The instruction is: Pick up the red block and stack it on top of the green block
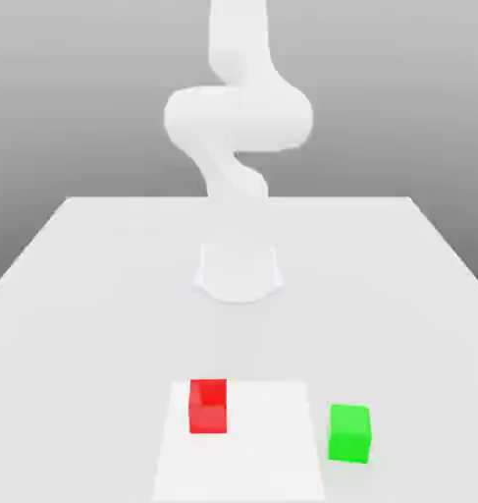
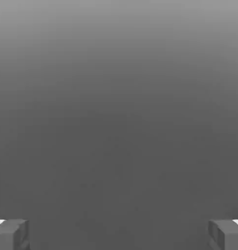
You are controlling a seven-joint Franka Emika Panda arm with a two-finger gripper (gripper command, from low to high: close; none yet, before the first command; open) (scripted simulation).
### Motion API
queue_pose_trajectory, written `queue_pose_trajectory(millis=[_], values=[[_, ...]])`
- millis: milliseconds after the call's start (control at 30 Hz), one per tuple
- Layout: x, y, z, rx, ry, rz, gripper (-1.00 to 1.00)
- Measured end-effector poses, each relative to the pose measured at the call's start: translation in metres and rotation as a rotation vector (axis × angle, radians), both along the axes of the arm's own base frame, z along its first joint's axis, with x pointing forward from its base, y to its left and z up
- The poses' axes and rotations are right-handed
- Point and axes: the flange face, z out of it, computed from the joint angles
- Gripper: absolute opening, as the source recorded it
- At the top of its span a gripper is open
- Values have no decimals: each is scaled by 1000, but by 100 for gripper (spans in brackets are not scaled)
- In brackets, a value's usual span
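Wide apart stood the gripper's (image 2: 119, 234) two grey fingertips (image 2: 10, 234), nothing between them. On the white table (image 1: 85, 295), the red block (image 1: 208, 406) sat near the front edge, on a paler square patch (image 1: 272, 442), toward that patch's far corner on the exterior view's left. Just off the patch's side, nearer the table's front corner on the exterior view's right, sat the green block (image 1: 349, 433), apart from the red one. Behind both, the white arm (image 1: 238, 118) rose from its round base (image 1: 239, 270) at the table's middle.
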Motion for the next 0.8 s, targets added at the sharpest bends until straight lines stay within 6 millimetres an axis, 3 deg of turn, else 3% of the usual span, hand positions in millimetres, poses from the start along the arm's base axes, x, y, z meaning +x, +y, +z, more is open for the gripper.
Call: queue_pose_trajectory(millis=[133,267,400,533,633,800], values=[[45,-5,-99,-69,159,-23,0],[64,-20,-199,-96,316,-30,0],[59,-37,-299,-84,473,-22,0],[33,-45,-388,-31,614,2,0],[7,-44,-438,27,695,26,0],[3,-44,-472,46,708,29,0]])
